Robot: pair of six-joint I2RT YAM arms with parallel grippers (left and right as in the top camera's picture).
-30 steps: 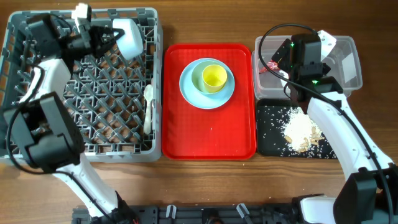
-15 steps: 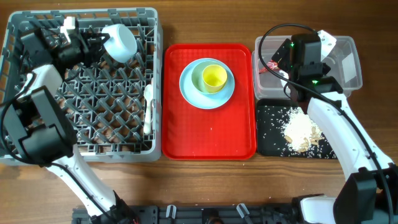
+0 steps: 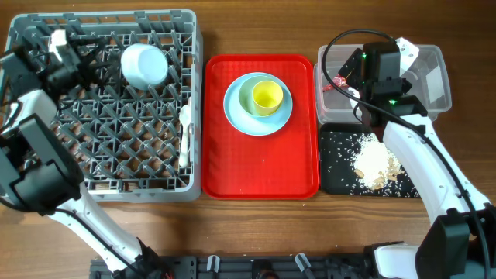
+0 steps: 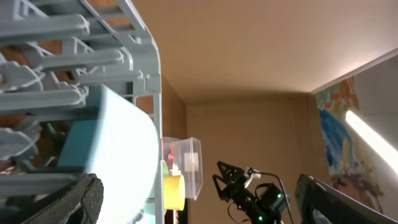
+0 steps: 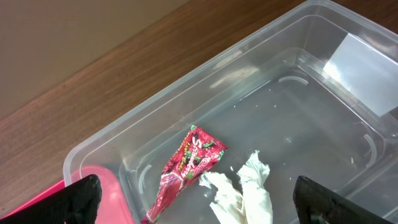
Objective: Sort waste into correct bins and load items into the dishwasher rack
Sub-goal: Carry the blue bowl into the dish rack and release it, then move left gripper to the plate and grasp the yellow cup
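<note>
Dishes are partly loaded: the small blue bowl [image 3: 145,65] is seated on the pegs near the back of the rack [image 3: 116,191], apparently mouth-down, an attitude that would let water drain, and a white utensil [image 3: 185,136] is laid along the rack's right wall. The left gripper [image 4: 205,202] is held just beside the bowl with its jaws spread wide and nothing clamped, so the bowl is judged to be carried by the pegs alone. The right gripper [image 5: 199,199] is poised over the clear tub [image 5: 298,118], jaws likewise wide apart and empty. The red wrapper [image 5: 186,165] and the tissue [image 5: 242,193] lie on the tub floor, kept separate from the rice scraps [image 3: 376,163] gathered in the black tray [image 3: 333,174]. The plate [image 3: 232,120], green bowl [image 3: 245,93] and yellow cup [image 3: 267,96] are nested on the red tray [image 3: 260,170] on the bench [image 3: 256,232], not yet loaded.
</note>
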